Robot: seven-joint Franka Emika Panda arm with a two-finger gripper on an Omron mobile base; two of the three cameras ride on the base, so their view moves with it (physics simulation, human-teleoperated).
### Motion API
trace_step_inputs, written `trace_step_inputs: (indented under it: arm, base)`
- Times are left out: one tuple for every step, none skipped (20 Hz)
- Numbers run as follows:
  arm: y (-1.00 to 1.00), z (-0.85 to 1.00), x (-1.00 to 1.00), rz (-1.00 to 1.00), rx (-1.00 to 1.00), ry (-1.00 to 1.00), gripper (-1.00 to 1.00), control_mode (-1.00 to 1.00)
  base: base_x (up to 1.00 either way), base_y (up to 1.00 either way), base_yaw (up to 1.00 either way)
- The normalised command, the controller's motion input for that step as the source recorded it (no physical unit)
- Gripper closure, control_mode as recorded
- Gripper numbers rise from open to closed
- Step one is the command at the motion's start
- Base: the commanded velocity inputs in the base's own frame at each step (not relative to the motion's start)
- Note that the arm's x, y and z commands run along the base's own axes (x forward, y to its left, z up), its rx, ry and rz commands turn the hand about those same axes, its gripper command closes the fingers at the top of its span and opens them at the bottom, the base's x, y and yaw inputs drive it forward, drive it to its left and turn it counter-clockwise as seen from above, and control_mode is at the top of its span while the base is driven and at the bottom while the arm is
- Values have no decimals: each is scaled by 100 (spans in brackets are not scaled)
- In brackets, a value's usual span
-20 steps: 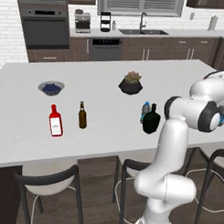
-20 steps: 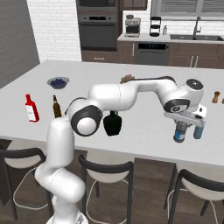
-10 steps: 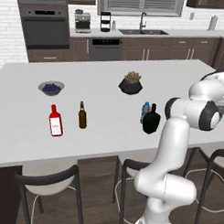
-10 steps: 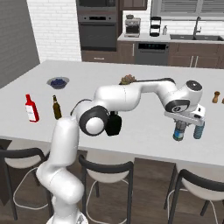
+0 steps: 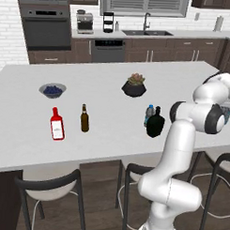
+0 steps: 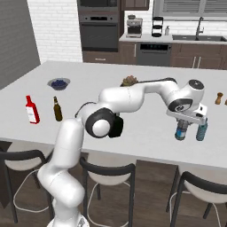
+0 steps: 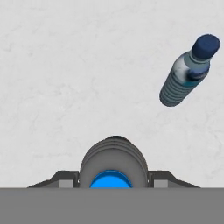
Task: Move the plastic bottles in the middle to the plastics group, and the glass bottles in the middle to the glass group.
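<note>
My gripper (image 6: 182, 126) is shut on a clear blue-labelled plastic bottle (image 6: 180, 134), held upright by its top at the right end of the counter. In the hand view that bottle (image 7: 113, 157) sits between my fingers, cap toward the camera. Close beside it stands another plastic bottle (image 6: 201, 131), the plastics group (image 7: 187, 73). In the middle, a plastic bottle (image 5: 150, 113) stands right behind the squat black glass bottle (image 5: 155, 124). The glass group is at the left: a red bottle (image 5: 56, 124) and a slim brown bottle (image 5: 84, 118). I cannot tell whether the held bottle touches the counter.
A light grey bowl of berries (image 5: 53, 90) and a potted plant (image 5: 134, 85) stand farther back on the white counter (image 5: 108, 102). A wooden mill (image 6: 218, 98) is at the far right. Stools (image 6: 106, 170) line the near edge.
The arm's elbow has swung a little to the right. The gripper and the bottle in it have moved a little back, away from the near edge.
</note>
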Motion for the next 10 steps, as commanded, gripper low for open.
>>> trace_step_inputs:
  arm:
    - [0,-21,0,0,0,0,100,-100]
    - [0,-22,0,0,0,0,100,-100]
    - [0,-23,0,0,0,0,100,-100]
    - [0,-19,0,0,0,0,100,-100]
    - [0,-12,5,0,0,0,100,-100]
    - [0,-4,9,0,0,0,100,-100]
    - [0,0,8,0,0,0,100,-100]
    - [0,0,8,0,0,0,100,-100]
    - [0,0,10,0,0,0,100,-100]
    - [0,0,14,0,0,0,100,-100]
  base:
    - [0,0,0]
    - [0,0,0]
    - [0,0,0]
    - [0,0,0]
    - [0,0,0]
    - [0,0,0]
    - [0,0,0]
    - [0,0,0]
    - [0,0,0]
    - [0,0,0]
